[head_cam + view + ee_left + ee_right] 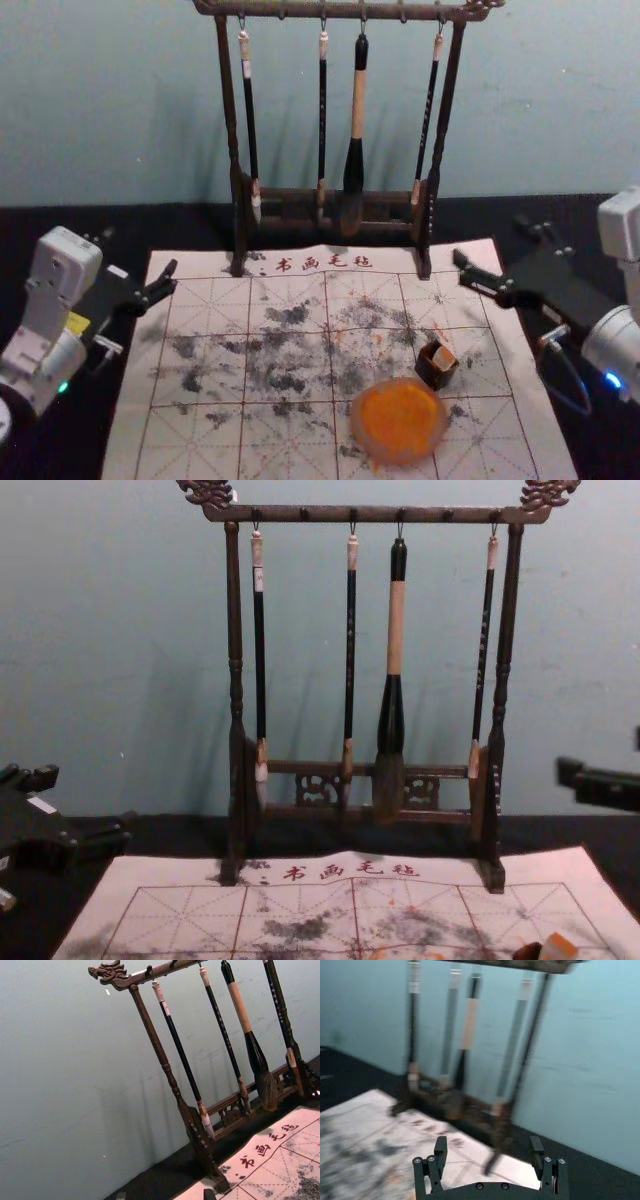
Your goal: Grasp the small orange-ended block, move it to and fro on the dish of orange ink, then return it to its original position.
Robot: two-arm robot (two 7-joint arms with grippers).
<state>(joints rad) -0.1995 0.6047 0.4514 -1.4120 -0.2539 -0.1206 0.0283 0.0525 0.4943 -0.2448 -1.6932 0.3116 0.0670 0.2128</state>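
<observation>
- My right gripper [490, 241] hangs by the far right corner of the mat [205, 380], released, its two fingers spread well apart.
- My left gripper [140, 252] is parked by the mat's left edge, also released.
- Between my two grippers the mat runs wide, its near edge reaching past the bottom of the head view.
- The orange-ended block [443, 357] sits tilted in the mouth of a small dark holder [436, 374], on the right part of the mat, nearer me than my right gripper.
- Just beside that holder, on its near left side, lies the round dish of orange ink [398, 420].
- Beyond them, a dark wooden brush rack [233, 130] stands upright, its feet on the mat's far edge; four brushes [357, 110] hang from its bar, and it closes off the way straight ahead.
- The mat is pale, ruled with red grid lines, blotched black and orange, with red characters at the far side.
- Under it is a black worktop [60, 222]; a plain blue-green wall [120, 100] rises behind.
</observation>
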